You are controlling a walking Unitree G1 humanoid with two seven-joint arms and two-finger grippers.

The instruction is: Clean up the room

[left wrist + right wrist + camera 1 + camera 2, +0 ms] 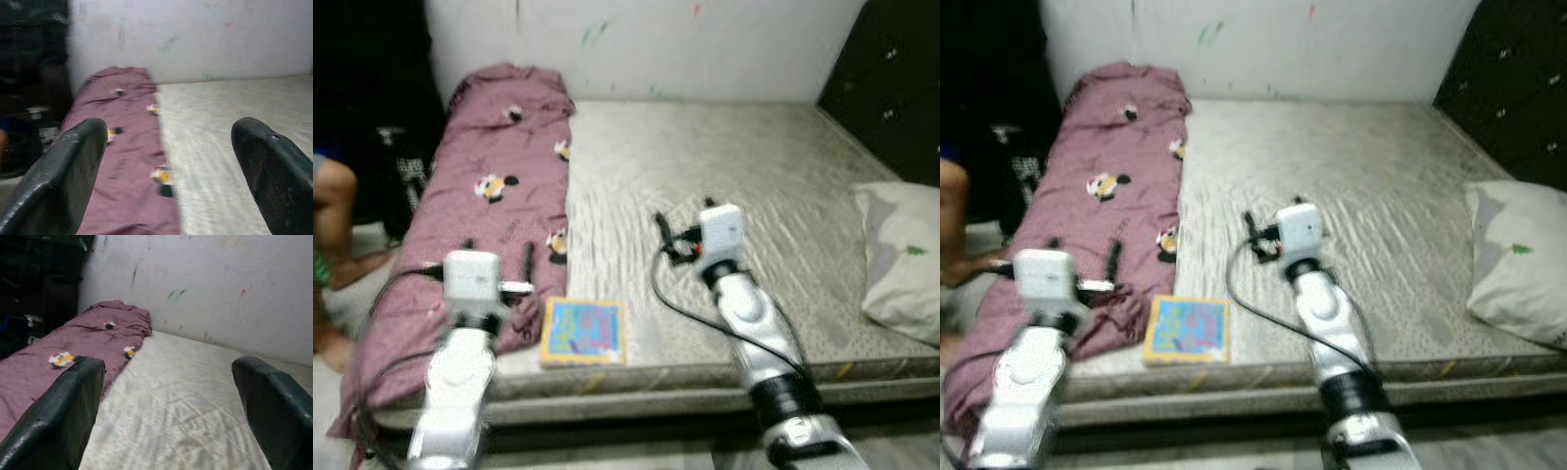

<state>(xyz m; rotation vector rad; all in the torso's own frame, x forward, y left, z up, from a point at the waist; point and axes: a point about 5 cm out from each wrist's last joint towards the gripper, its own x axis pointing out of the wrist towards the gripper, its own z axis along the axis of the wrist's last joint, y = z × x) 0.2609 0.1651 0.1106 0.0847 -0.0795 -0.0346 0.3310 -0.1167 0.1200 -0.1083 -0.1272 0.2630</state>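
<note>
A mauve blanket (pixel 489 196) with cartoon prints lies along the left side of the bare mattress (pixel 734 166). A colourful book (pixel 584 331) rests near the mattress front edge, next to the blanket. A white pillow (pixel 906 259) sits at the right edge. My left gripper (pixel 499 255) hovers open over the blanket's lower part, just left of the book. My right gripper (pixel 683 227) is open above the middle of the mattress, holding nothing. The wrist views show the blanket (pixel 127 147) and the mattress (pixel 195 401) between spread fingers (pixel 63 171).
A person's leg (pixel 333 211) shows at the far left beside the bed. Dark furniture (pixel 891 78) stands at the back right. A white wall (pixel 646 44) with small marks runs behind the bed. The floor (pixel 342 323) lies left of the bed.
</note>
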